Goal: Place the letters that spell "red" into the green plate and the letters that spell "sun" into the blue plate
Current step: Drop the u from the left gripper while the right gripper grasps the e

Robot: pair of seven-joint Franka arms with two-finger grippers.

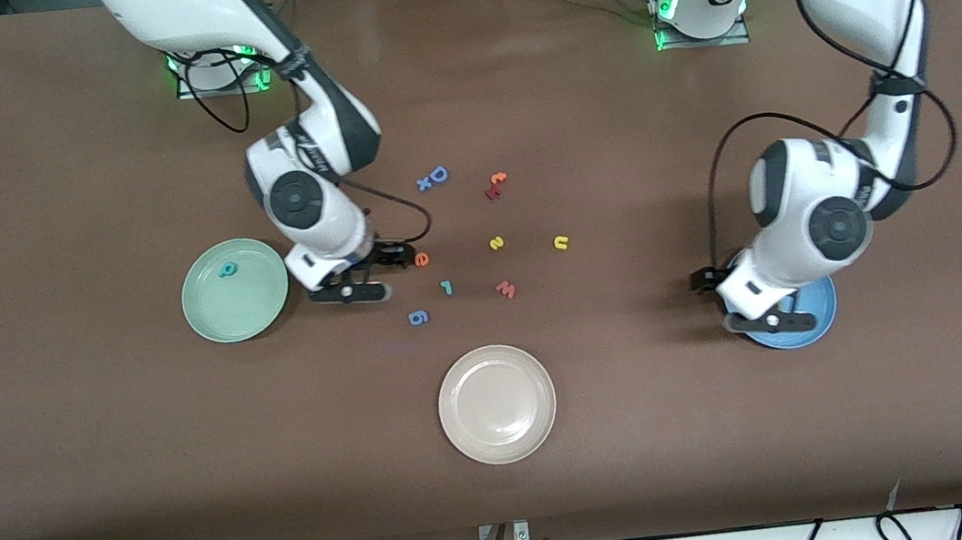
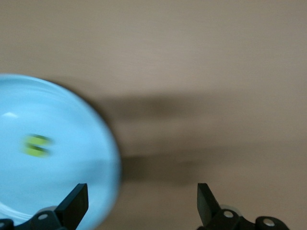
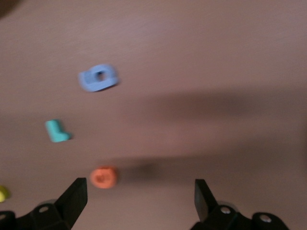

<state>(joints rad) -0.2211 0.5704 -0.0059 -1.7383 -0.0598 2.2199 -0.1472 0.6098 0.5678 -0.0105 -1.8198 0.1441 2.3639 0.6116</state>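
Note:
The pale green plate (image 1: 251,303) holds the teal d (image 1: 229,268). Beside it, my right gripper (image 1: 392,258) (image 3: 139,201) is open, low over the table, with the orange e (image 1: 422,259) (image 3: 104,177) just ahead of one fingertip. The teal r (image 1: 447,288) (image 3: 57,131) lies a little nearer the camera. Mid-table are the yellow s (image 1: 496,242) and yellow u (image 1: 561,243). My left gripper (image 1: 704,280) (image 2: 142,203) hangs open and empty over the rim of the blue plate (image 1: 817,311) (image 2: 72,110), where the olive-green n (image 2: 37,145) lies.
A beige plate (image 1: 497,404) sits nearest the camera. Loose letters lie around: a blue 6 (image 1: 418,317) (image 3: 98,78), a pink w (image 1: 505,289), a blue D (image 1: 438,174) and a red-orange pair (image 1: 495,184).

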